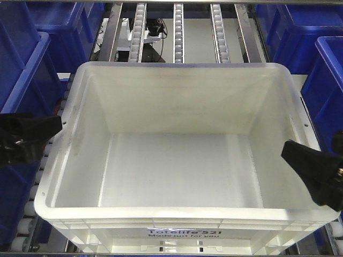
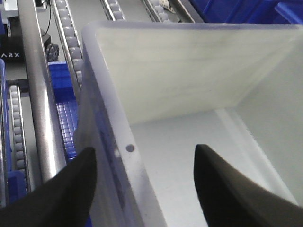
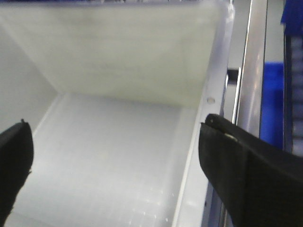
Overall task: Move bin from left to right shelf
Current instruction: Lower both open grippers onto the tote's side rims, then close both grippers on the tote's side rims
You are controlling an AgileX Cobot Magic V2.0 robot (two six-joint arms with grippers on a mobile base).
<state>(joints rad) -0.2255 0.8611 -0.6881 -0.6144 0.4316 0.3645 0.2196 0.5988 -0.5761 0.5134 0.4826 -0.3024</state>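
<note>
We see the bin (image 1: 177, 217) standing on the roller tracks (image 1: 178, 32) of the shelf, with blue bins (image 1: 27, 59) on both sides. The left tool (image 2: 144, 152) is spread wide across the bin's left wall, one finger outside and one inside. The right tool (image 3: 116, 125) is also spread: one finger is over the inside, the other at the right rim. Neither tool pinches the bin.

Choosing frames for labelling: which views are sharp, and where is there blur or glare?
Front view: sharp, print on the bin readable, bright highlight along its near rim. Left wrist view: bin rim soft, jaws of the left gripper blurred black shapes. Right wrist view: softest, bin walls washed out, right gripper a featureless silhouette.
</note>
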